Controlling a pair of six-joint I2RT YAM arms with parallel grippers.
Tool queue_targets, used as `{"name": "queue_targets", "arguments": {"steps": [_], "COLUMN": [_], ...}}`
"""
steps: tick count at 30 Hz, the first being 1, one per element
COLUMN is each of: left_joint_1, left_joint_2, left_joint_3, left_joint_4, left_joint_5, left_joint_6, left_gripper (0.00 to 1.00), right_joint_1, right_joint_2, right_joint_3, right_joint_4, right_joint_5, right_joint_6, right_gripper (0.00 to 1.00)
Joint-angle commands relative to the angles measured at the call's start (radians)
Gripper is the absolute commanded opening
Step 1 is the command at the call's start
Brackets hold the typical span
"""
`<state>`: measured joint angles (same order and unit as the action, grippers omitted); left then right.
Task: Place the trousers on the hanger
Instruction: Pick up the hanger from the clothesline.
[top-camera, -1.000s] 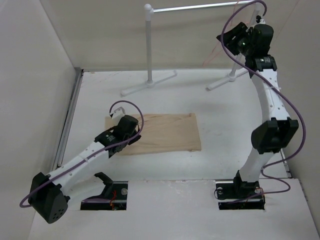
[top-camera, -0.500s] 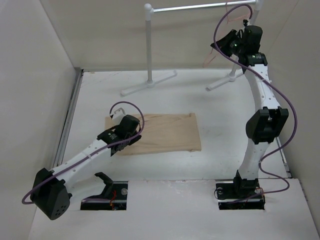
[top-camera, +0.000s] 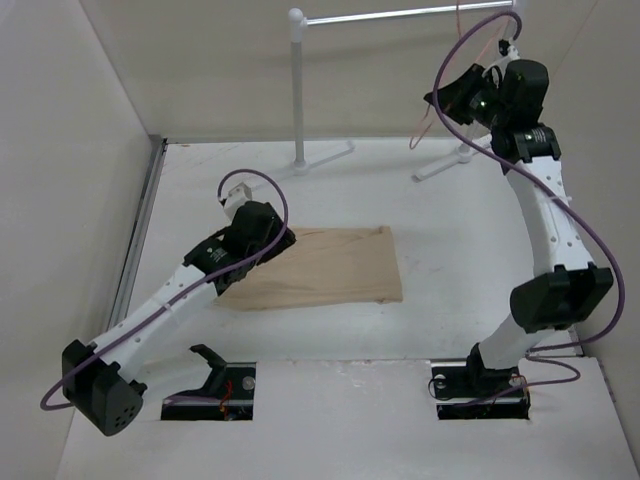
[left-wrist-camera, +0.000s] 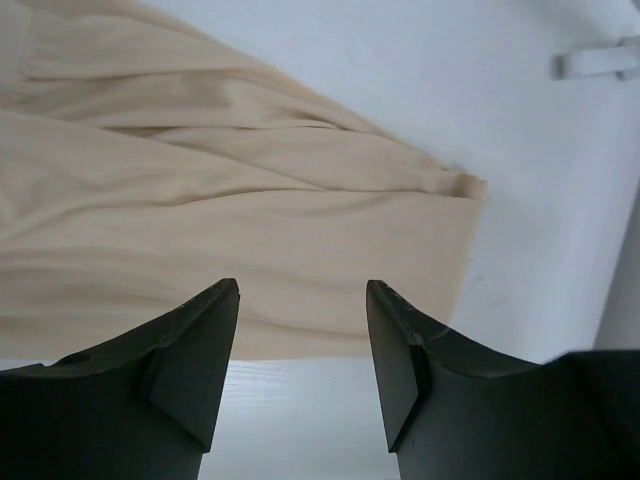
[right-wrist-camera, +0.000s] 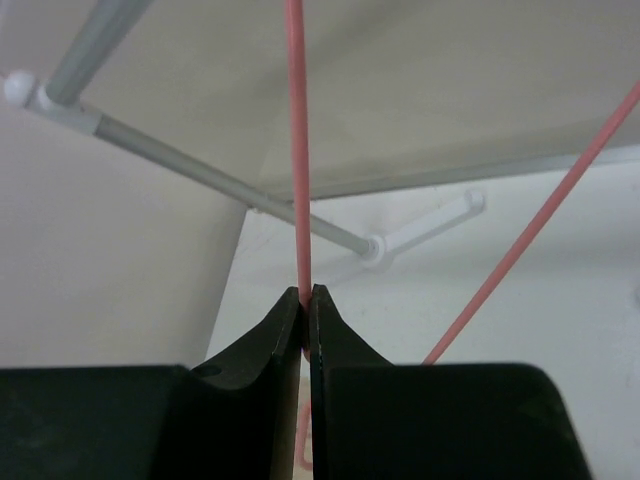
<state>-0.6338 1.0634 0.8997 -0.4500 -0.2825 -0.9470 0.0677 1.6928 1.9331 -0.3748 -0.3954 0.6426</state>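
Item, white table: flat matte surface that bears everything else. Item, white garment rack: tubular post on splayed feet at the far edge, with a slim metal bar across the top. Item, the trousers: light tan, thin and soft, folded into a rough rectangle that lies flat on the table left of centre, with shallow lengthwise creases and one corner hem bunched; no part of them is lifted or on the hanger. Item, left gripper: dark wedge-shaped jaws spread apart with nothing between them, poised over the near edge of the cloth; not touching the fabric. Item, right gripper: raised high beside the rack bar, jaws pressed together on a single strand of wire. Item, the hanger: very slender pink-red wire, smooth and stiff, one strand running straight up from the pinch and another slanting off to the right; whether its hook sits on the bar is not visible. Step in hand, judged: fetching the hanger, trousers not yet taken up. Next move, judged: carry the hanger down toward the table without it swinging in so narrow a grip, while the left claw closes low enough to catch the thin cloth.
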Motion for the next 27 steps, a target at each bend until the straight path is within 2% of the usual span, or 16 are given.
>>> {"name": "queue_targets", "arguments": {"steps": [1, 8, 14, 21, 27], "left_joint_1": [-0.010, -0.115, -0.223, -0.315, -0.358], "left_joint_2": [0.027, 0.236, 0.452, 0.674, 0.767], "left_joint_3": [0.149, 0.488, 0.705, 0.841, 0.860], "left_joint_4": [0.016, 0.056, 0.112, 0.166, 0.257], "left_joint_5": [0.038, 0.066, 0.088, 0.163, 0.213], "left_joint_6": [0.062, 0.226, 0.297, 0.287, 0.245], "left_gripper": [0.52, 0.45, 0.45, 0.46, 0.42], "right_joint_1": [0.025, 0.129, 0.201, 0.283, 0.295], "right_joint_2": [-0.109, -0.381, -0.571, -0.737, -0.811], "right_joint_3": [-0.158, -0.581, -0.839, -1.051, -1.143], "right_joint_4": [0.020, 0.016, -0.047, -0.096, -0.105], "right_joint_5": [0.029, 0.105, 0.158, 0.199, 0.185], "right_joint_6": [-0.043, -0.043, -0.043, -0.008, 0.012], "right_gripper": [0.10, 0.10, 0.10, 0.10, 0.10]}}
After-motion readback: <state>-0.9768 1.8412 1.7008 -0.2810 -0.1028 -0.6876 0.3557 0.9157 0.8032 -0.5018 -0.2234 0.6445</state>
